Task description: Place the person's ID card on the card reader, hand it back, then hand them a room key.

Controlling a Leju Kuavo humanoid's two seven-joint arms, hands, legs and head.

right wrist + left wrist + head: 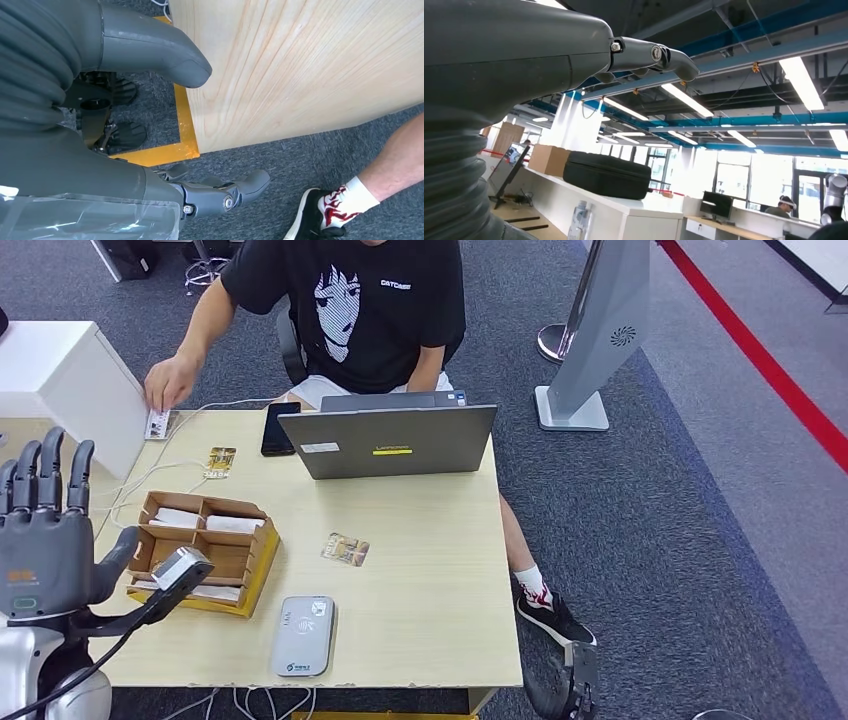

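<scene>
Pale wood table [430, 570] carries the lot. L hand [45, 530] is raised at the table's near-left corner, fingers upright and spread, thumb out to the side, holding nothing; in the L wrist view the hand [574, 55] points up at ceiling lights, fingers apart. R hand [165, 125] hangs low beside the table's near-right edge over grey carpet, thumb and fingers apart, nothing between them; in the head view only its dark tip [580, 680] peeks out below the table corner. Grey card reader [303, 635] lies flat near the front edge, to the right of the L hand and slightly nearer the robot, nothing on it. A card [345, 549] lies flat just beyond the reader, apart from it, further right of the L hand; can't tell if it's the ID card or a key. Cardboard tray [205, 550] w/ compartments sits just right of the L thumb, white slips in it. Another small card [220, 461] lies beyond the tray. Laptop [390, 435] stands open at the far side, black phone [277, 427] beside it. Person in black tee [350, 300] sits behind the laptop, their hand [168, 382] on a small item at the far-left edge.
</scene>
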